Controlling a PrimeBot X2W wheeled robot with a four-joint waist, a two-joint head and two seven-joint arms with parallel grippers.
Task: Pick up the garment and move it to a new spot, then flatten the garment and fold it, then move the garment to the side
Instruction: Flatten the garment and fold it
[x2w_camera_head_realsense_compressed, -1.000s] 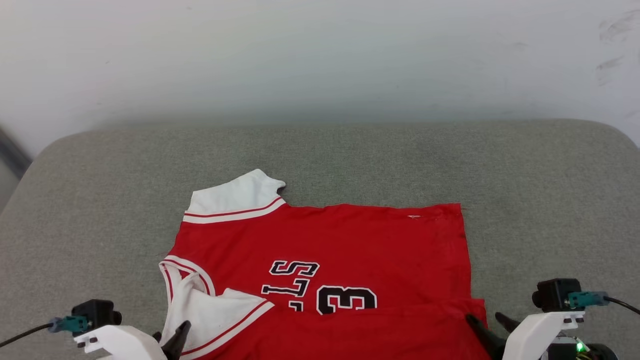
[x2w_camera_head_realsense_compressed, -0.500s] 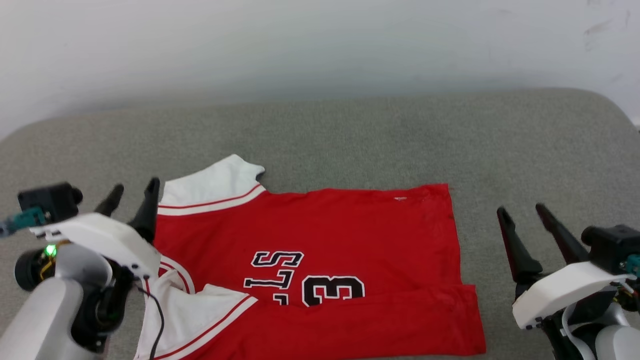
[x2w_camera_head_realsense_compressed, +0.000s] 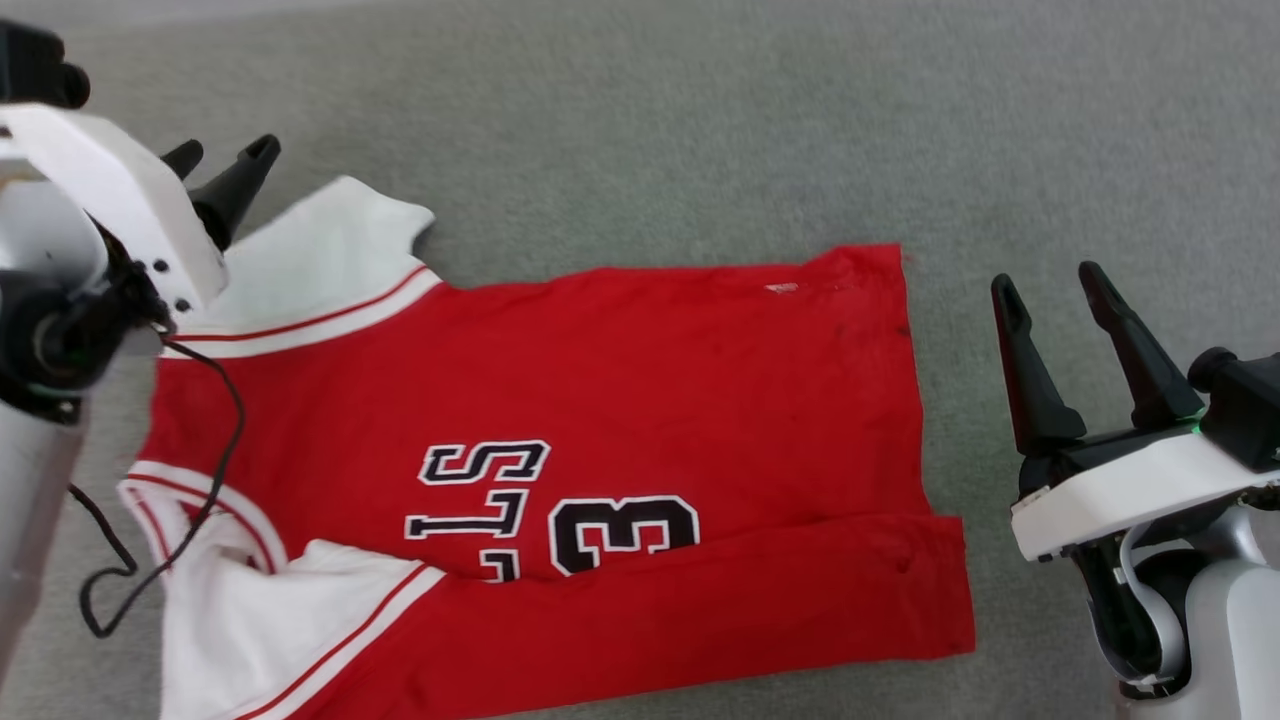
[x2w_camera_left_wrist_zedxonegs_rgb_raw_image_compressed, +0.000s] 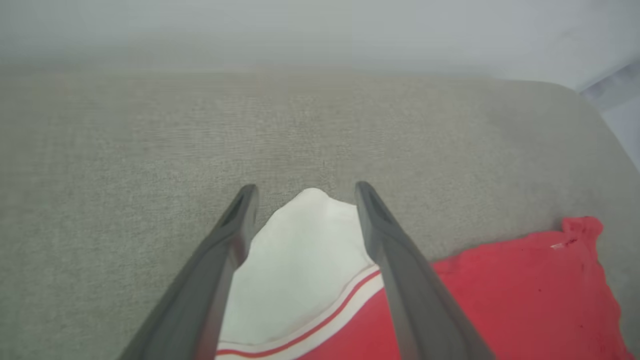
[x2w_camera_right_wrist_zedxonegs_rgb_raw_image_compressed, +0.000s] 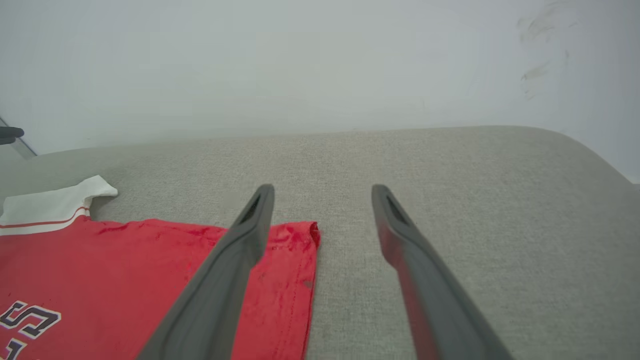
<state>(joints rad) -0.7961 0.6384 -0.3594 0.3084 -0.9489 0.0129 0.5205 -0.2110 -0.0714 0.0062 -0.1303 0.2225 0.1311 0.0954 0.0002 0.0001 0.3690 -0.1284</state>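
Note:
The garment (x2w_camera_head_realsense_compressed: 620, 380) lies spread on the grey cushion (x2w_camera_head_realsense_compressed: 650, 130), red with white sleeves. Its near edge is folded up over the lower part of the black lettering. My left gripper (x2w_camera_head_realsense_compressed: 222, 152) hovers open at the far white sleeve (x2w_camera_head_realsense_compressed: 330, 250). In the left wrist view that sleeve (x2w_camera_left_wrist_zedxonegs_rgb_raw_image_compressed: 300, 265) shows between and below the spread fingers of the left gripper (x2w_camera_left_wrist_zedxonegs_rgb_raw_image_compressed: 306, 188). My right gripper (x2w_camera_head_realsense_compressed: 1047, 278) stands open just right of the hem, off the cloth. The right wrist view has the right gripper (x2w_camera_right_wrist_zedxonegs_rgb_raw_image_compressed: 323, 189) beside the garment's far hem corner (x2w_camera_right_wrist_zedxonegs_rgb_raw_image_compressed: 300, 235).
A pale wall (x2w_camera_right_wrist_zedxonegs_rgb_raw_image_compressed: 300, 60) rises behind the cushion. The cushion's rounded right edge (x2w_camera_right_wrist_zedxonegs_rgb_raw_image_compressed: 600, 160) drops off at the far right. A black cable (x2w_camera_head_realsense_compressed: 215, 430) from my left arm hangs over the garment's collar side. Bare cushion stretches beyond the garment.
The head camera has tipped down and closer. Both open grippers have moved from the garment's near edge forward, the left to the far sleeve, the right alongside the hem.

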